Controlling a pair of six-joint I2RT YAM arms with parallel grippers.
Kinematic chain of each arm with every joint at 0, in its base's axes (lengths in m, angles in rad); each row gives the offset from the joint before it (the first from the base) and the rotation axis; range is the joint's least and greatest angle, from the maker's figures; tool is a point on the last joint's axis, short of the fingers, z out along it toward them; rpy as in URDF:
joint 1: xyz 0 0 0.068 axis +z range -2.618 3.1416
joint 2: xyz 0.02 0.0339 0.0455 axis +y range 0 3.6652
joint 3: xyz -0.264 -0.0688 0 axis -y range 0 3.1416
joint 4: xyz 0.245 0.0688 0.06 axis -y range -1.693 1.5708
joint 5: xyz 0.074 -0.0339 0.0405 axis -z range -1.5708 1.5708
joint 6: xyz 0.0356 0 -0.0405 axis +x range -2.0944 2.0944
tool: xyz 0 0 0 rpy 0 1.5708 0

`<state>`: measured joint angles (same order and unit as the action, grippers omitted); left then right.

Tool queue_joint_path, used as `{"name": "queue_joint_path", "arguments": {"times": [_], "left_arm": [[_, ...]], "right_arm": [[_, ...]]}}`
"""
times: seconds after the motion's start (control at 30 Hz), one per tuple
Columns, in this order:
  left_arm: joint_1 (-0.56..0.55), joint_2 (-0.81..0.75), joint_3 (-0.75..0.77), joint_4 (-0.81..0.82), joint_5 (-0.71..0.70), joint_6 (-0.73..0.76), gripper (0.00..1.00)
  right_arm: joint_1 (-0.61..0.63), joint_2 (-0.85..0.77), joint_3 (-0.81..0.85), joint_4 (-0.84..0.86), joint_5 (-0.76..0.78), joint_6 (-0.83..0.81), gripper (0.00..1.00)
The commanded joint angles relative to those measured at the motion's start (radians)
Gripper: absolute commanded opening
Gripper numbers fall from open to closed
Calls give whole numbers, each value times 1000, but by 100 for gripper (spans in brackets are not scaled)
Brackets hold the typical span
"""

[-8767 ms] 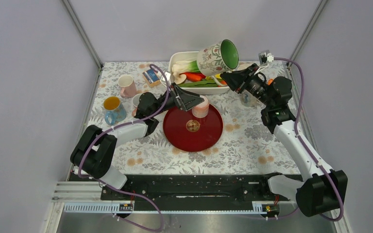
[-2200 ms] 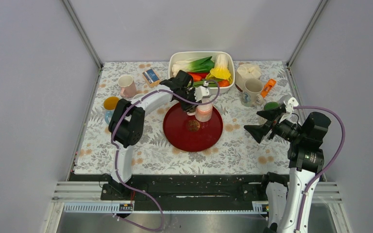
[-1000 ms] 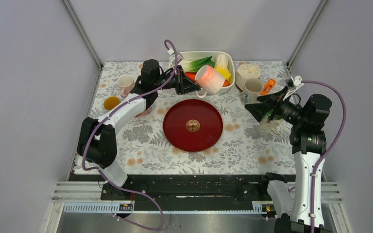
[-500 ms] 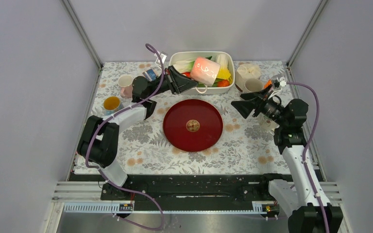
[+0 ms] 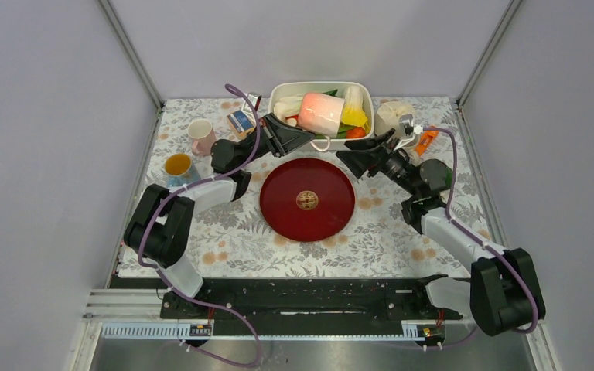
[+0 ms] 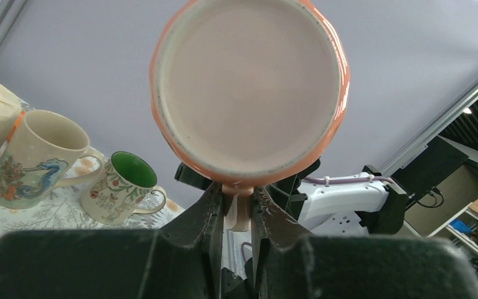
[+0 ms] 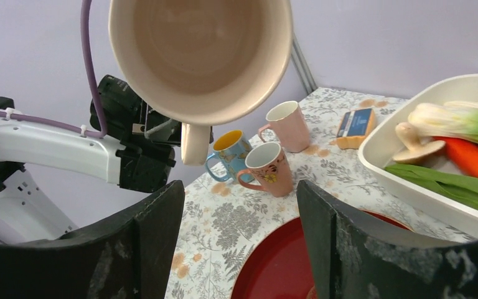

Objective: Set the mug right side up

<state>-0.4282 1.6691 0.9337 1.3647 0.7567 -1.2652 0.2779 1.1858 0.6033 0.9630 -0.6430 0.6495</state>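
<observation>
pinching the handle of the pink mug, left fingers hold it sideways; right fingers gape empty (tray emblem unreadably small).

Pink-orange mug, cream inside, in the air, tipped on its side, handle down, over the vegetable tub.
</observation>
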Motion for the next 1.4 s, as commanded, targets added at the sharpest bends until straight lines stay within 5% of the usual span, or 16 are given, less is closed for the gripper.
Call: {"name": "queue_joint_path", "arguments": {"times": [0.0, 0.33, 0.73, 1.1, 1.37], "left_arm": [[-25, -23, 15, 242, -69, -35, 0], [-35, 22, 31, 241, -28, -9, 0], [-76, 29, 29, 241, -5, 3, 0], [-99, 24, 1, 241, 14, 35, 0], [-137, 32, -24, 241, 38, 70, 0]], "right_arm": [[56, 50, 31, 241, 36, 56, 74], [124, 95, 38, 284, 73, 92, 73], [127, 130, 60, 297, 118, 129, 57], [125, 80, 70, 292, 138, 153, 25], [96, 34, 91, 283, 141, 157, 14]]}}
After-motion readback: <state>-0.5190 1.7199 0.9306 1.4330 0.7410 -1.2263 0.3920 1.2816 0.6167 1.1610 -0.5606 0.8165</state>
